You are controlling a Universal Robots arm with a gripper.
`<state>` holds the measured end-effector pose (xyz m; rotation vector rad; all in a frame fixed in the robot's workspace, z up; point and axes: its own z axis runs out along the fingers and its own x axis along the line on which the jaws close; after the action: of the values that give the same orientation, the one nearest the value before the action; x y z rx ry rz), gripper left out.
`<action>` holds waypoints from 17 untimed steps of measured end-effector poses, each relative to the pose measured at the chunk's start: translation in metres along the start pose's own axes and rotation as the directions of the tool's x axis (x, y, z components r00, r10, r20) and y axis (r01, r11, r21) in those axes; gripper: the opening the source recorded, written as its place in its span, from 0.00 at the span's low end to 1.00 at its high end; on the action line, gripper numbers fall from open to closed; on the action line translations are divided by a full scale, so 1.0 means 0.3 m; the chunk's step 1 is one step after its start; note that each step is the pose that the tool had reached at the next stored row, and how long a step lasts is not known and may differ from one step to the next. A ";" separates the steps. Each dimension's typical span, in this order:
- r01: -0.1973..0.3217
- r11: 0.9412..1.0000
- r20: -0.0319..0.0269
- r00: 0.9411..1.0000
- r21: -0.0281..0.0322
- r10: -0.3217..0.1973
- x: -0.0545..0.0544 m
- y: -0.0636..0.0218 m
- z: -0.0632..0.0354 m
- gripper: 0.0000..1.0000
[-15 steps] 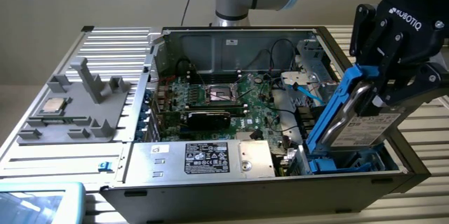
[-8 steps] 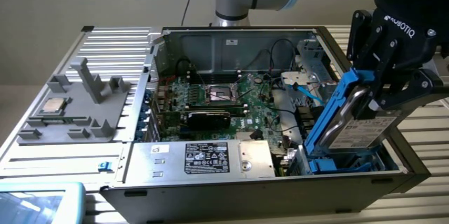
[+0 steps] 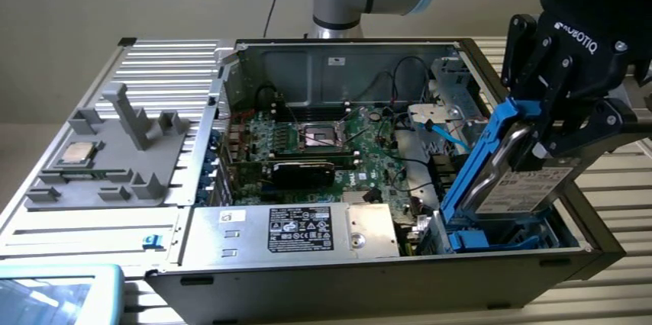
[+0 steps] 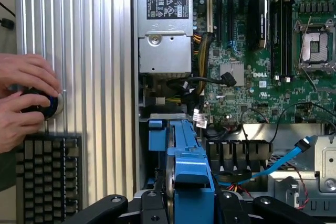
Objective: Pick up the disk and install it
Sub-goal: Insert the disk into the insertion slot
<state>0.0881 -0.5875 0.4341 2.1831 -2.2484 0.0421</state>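
– so, where is the disk (image 3: 514, 180) at this moment?
– up in the jaws, over the open computer case (image 3: 337, 50), at the case's near corner on the exterior view's right. it's tilted steeply, white label toward the camera, upper end leaning to the exterior view's right.
– and the jaws themselves?
– pinching the disk across its blue rails (image 3: 487, 153), with a black finger (image 3: 521, 73) on either side. in the wrist view one blue rail (image 4: 186, 171) runs straight out from between them.
– is it seated?
– no. its lower end reaches down to the blue drive bay (image 3: 505, 239), but most of it stands well out. whether it touches the bay i cannot tell.
– what sits around it?
– the silver power supply (image 3: 305, 230) with its black label lies along the front wall, to the exterior view's left of the bay. behind that is the green motherboard (image 3: 382, 165) with its cpu socket (image 3: 324, 136). a blue sata cable (image 3: 453, 138) hangs just beside the disk.
– and outside the case?
– on the slatted metal surface (image 3: 163, 65) lies a grey tray (image 3: 112, 165) with a square processor chip (image 3: 76, 154) in it. in the wrist view a person's hands (image 4: 26, 74) rest on a round black-and-blue knob (image 4: 47, 104), just beside a black keyboard (image 4: 50, 174).
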 end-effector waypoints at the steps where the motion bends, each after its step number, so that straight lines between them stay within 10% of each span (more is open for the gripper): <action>1: 0.000 1.000 0.000 1.000 0.000 0.000 0.000 0.000 0.001 0.37; 17: 0.000 1.000 0.001 1.000 0.000 0.000 -0.001 -0.004 0.036 0.37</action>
<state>0.0895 -0.5876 0.4234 2.1837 -2.2493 0.0407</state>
